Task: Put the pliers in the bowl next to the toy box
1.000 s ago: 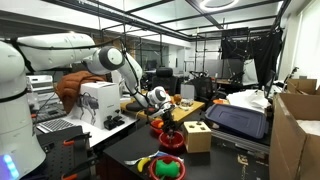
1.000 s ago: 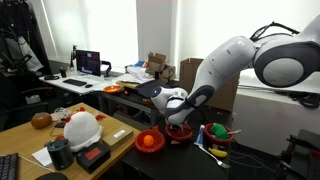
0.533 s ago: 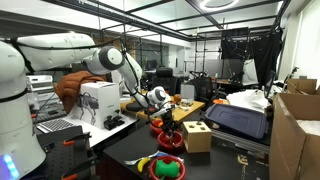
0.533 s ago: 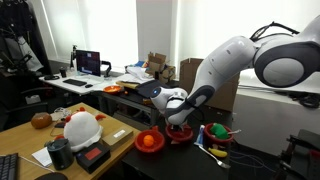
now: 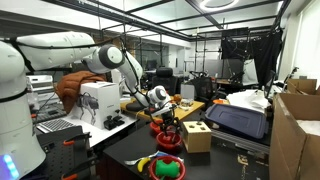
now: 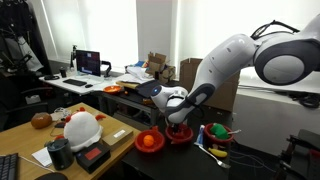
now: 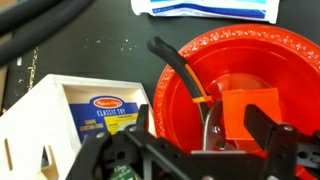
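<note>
Tool (image 7: pixel 203 128) hangs right over the red bowl (image 7: pixel 250 45) with its fingers spread wide, not pinching anything. The pliers (image 7: pixel 185 72) are lying inside the bowl, one black handle poking out over the rim. The toy box (image 7: pixel 70 110) sits just beside the bowl on the dark tabletop (image 7: pixel 110 55).

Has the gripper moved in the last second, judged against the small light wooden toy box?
No. The gripper stays over the red plastic bowl, beside that toy box.
</note>
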Motion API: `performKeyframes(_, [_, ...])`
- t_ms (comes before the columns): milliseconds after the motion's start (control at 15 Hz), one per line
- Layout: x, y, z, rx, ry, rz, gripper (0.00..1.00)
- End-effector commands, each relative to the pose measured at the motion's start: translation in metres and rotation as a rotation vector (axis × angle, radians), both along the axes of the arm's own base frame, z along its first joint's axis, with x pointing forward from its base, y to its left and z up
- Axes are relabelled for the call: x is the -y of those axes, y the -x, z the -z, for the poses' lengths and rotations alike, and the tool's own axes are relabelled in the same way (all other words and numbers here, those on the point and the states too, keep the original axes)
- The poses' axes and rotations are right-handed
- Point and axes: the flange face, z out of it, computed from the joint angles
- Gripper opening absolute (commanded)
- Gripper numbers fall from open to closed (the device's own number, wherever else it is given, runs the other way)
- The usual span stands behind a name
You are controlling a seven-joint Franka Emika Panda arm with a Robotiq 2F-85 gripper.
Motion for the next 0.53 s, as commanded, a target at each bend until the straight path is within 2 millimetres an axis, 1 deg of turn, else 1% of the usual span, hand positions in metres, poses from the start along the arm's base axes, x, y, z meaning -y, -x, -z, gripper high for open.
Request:
performKeyframes(0, [0.007,0.006,-0.02,-0.025,-0.036,-0.03,1.0])
performKeyframes(200, [0.009,0.013,-0.036,-0.019,-0.12,-0.047,1.0])
performKeyframes(333, [0.012,0.021,-0.047,-0.039,-0.201,-0.046,1.0])
performKeyframes(467, [0.017,0.031,-0.057,-0.074,-0.271,-0.004,1.0])
